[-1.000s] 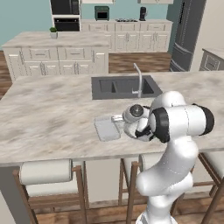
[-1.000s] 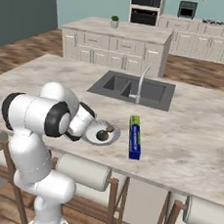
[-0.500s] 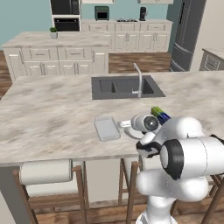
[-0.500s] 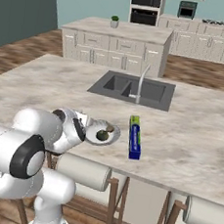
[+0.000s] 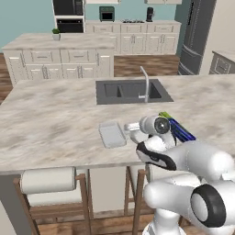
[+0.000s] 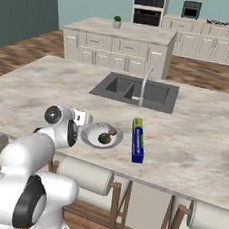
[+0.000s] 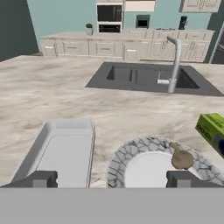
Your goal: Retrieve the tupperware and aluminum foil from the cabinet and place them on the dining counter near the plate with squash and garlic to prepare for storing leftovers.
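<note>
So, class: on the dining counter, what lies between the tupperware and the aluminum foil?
The plate lies between the tupperware and the aluminum foil, as the hand view shows.

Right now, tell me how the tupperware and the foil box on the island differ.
The tupperware is a pale grey, shallow open tray with rounded corners; the foil box is a closed carton, dark blue with a green end. The tupperware is short and broad, the foil box long and slim. The tupperware lies on one side of the plate, the foil box on the other. Both rest flat on the island top, near the plate.
</note>
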